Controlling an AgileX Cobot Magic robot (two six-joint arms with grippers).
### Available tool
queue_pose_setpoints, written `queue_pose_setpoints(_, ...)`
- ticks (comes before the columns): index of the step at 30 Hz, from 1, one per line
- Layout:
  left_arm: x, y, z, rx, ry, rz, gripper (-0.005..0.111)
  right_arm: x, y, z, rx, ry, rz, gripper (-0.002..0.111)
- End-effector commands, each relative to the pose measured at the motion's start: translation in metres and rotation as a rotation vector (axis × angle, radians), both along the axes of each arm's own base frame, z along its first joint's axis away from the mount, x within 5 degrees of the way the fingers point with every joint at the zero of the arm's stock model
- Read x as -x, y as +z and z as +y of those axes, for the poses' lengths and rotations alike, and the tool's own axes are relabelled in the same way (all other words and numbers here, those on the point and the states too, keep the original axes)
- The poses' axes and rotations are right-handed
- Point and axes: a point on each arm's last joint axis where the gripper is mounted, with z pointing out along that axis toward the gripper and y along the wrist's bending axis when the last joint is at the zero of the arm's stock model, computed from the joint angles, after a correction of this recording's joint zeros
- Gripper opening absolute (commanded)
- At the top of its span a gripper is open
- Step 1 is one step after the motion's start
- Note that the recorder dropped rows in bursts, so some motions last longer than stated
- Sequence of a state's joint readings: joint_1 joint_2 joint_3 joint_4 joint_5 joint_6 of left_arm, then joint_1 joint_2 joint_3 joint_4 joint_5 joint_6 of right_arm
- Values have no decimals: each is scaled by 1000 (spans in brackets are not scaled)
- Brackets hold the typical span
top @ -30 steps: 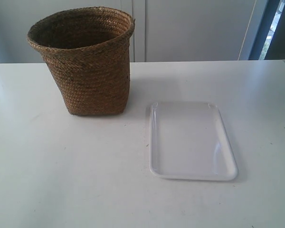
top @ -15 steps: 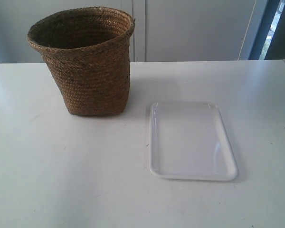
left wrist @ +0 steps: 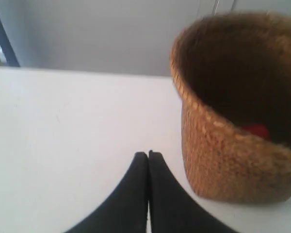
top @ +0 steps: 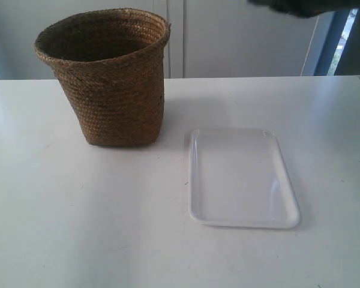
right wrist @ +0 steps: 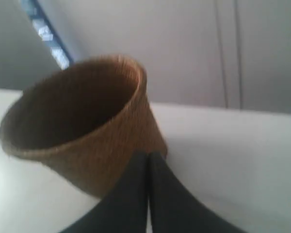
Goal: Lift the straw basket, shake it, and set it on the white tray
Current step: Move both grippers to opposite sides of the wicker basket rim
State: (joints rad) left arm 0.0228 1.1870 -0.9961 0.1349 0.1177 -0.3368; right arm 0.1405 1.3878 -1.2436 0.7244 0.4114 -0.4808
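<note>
The straw basket [top: 114, 84] stands upright on the white table, at the exterior view's back left. The white tray [top: 240, 177] lies flat beside it, nearer the front and to the right, with nothing in it. A dark arm part [top: 294, 6] shows at the exterior view's top right edge. In the left wrist view the left gripper [left wrist: 148, 154] is shut and holds nothing, beside the basket [left wrist: 233, 145]; something small and red [left wrist: 256, 130] lies inside the basket. In the right wrist view the right gripper [right wrist: 149, 155] is shut and holds nothing, with the basket [right wrist: 87, 131] beyond it.
The white table [top: 78, 228] runs to a pale wall with cabinet doors [top: 240, 36] behind. A dark window frame [top: 333, 42] stands at the back right.
A dark arm part has come into the exterior view's top right edge. Basket and tray have not moved.
</note>
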Motion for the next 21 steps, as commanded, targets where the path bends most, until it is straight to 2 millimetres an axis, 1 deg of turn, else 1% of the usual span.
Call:
queue_pose_setpoints(1, -22, -16, -2, 47, 11, 193, 0, -30, -23, 8, 42, 64, 108, 0)
queue_pose_setpoints(3, -24, -11, -2, 49, 12, 201, 0, -37, -26, 7, 43, 43, 99, 0)
queue_pose_setpoints(5, -26, 0, -2, 47, 10, 155, 0, -39, -27, 6, 47, 28, 85, 0)
queue_pose_setpoints(9, -32, 34, -2, 52, 5, -4, 1, -46, -30, 4, 54, -1, 64, 1)
queue_pose_setpoints(10, -33, 43, -2, 63, 4, -41, 4, -47, -32, 4, 61, -2, 62, 4)
queue_pose_setpoints(12, -40, 52, -3, 78, 3, -69, 11, -51, -39, 4, 75, 3, 73, 11)
queue_pose_setpoints(13, -44, 54, -3, 86, 3, -72, 17, -54, -43, 5, 77, 3, 84, 17)
queue_pose_setpoints(14, -48, 55, -3, 90, 3, -65, 21, -55, -45, 5, 76, 3, 91, 22)
queue_pose_setpoints(15, -54, 54, -3, 91, 4, -45, 27, -57, -50, 5, 76, 4, 106, 28)
queue_pose_setpoints(17, -64, 49, -3, 92, 5, 20, 36, -60, -54, 6, 76, 6, 120, 36)
queue_pose_setpoints(19, -77, 43, -3, 98, 5, 84, 43, -62, -55, 6, 74, 6, 120, 41)
queue_pose_setpoints(21, -91, 35, -4, 108, 6, 127, 48, -67, -52, 8, 70, 12, 116, 43)
